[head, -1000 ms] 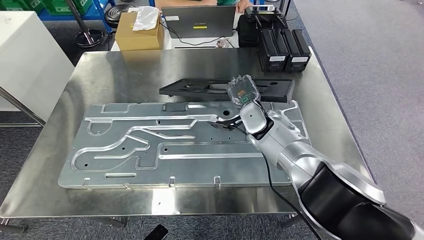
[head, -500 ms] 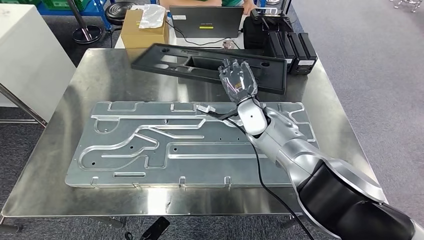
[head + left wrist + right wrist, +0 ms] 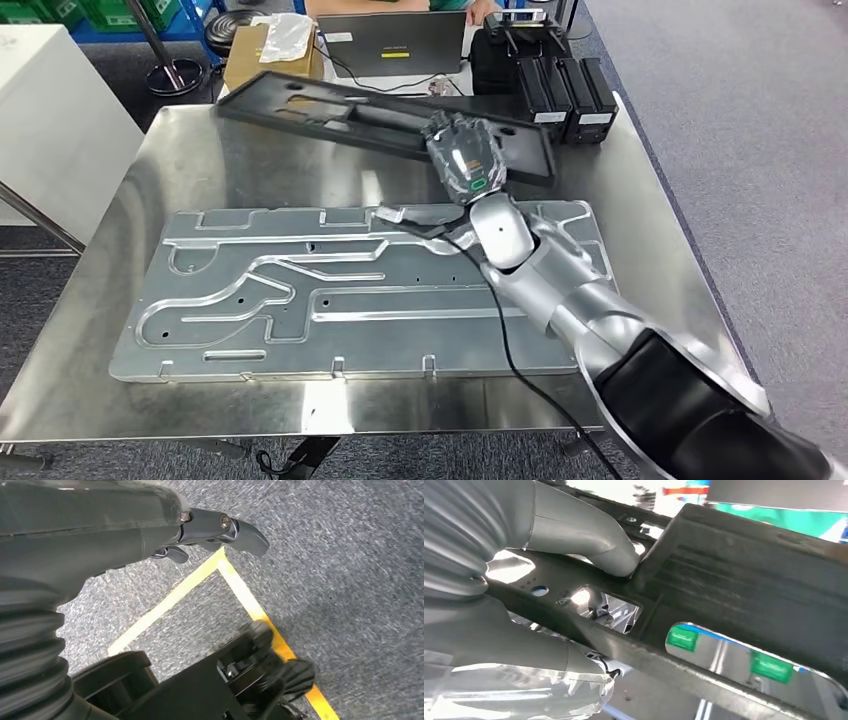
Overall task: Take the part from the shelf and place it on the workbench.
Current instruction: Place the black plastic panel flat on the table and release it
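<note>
Right hand: the right hand [image 3: 465, 160] grips the black part [image 3: 340, 108] near its right-hand end; in the right wrist view the fingers lie over the part's top face while the thumb is beneath it, so the fingers are closed on the part.

Black part: a long, flat, dark panel with cut-out openings. It is over the far side of the workbench [image 3: 200, 160], lying slantwise. Its left end reaches past the table's far edge towards the cardboard box [image 3: 262, 62]. Whether any of it touches the steel surface cannot be told.

Left hand: the left hand [image 3: 210, 527] hangs over grey carpet crossed by a yellow floor line [image 3: 200, 580]. It holds nothing, and its fingers look loosely extended and apart.

Workbench contents: a large silver stamped plate [image 3: 330, 290] covers most of the near half. The part is beyond it, near its far edge.

Surroundings: a laptop [image 3: 395, 42] sits just behind the bench and black battery packs [image 3: 565, 90] sit on its far right corner.

Done so far: judging from the grasp and position, the part is off the shelf and brought to the bench.

Left to do: it probably has to be lowered flat onto the bench, with its overhanging end brought in, and then let go. The placement looks well advanced but unfinished.

Risk: the long part is held near one end only, so it may swing or tip on release.
</note>
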Controlling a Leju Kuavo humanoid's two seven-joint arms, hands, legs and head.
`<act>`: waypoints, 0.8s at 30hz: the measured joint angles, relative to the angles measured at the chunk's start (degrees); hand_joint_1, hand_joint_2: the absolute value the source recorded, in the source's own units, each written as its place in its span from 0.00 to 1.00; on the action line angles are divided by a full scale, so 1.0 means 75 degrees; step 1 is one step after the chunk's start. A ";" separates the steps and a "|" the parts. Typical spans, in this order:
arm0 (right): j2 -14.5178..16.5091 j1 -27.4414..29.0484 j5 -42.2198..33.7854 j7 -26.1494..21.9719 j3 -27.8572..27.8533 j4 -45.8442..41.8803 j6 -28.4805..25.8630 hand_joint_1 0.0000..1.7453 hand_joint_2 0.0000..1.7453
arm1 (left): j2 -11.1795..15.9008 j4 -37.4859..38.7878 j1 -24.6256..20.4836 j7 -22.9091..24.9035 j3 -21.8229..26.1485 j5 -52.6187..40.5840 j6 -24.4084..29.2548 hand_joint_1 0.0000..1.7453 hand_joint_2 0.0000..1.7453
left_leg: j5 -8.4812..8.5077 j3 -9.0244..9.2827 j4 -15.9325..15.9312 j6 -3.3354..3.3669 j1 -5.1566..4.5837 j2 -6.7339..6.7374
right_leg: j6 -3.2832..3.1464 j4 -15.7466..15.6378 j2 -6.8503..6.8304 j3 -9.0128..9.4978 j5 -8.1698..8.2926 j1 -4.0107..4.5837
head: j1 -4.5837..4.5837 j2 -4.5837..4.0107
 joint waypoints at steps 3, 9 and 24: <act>0.0000 0.0537 0.0133 -0.0254 -0.0426 -0.0461 -0.0007 1.00 1.00 | -0.0018 -0.0001 -0.0019 -0.0018 0.0001 -0.0041 0.0009 0.00 1.00 | 0.0357 0.0056 -0.0203 0.0015 0.0000 0.0001 | -0.0009 0.0015 0.0002 0.0040 -0.0035 0.0025 | 0.0001 -0.0001; 0.0005 0.1270 0.0388 -0.0507 -0.0952 -0.0967 -0.0013 1.00 1.00 | -0.0066 -0.0008 -0.0195 -0.0082 0.0004 -0.0149 0.0036 0.00 1.00 | 0.0982 0.0841 -0.1928 0.0180 -0.0044 -0.0021 | 0.0137 0.0055 0.0014 0.0012 -0.0064 0.0073 | 0.0005 0.0002; 0.0237 0.2173 0.0412 -0.0893 -0.1114 -0.1037 -0.0017 1.00 1.00 | -0.0331 -0.0032 -0.0491 0.0079 0.0006 -0.0256 -0.0049 0.00 1.00 | 0.0977 0.0850 -0.1925 0.0143 -0.0032 -0.0011 | 0.0247 0.0128 -0.0007 -0.0056 -0.0068 -0.0031 | 0.0017 0.0001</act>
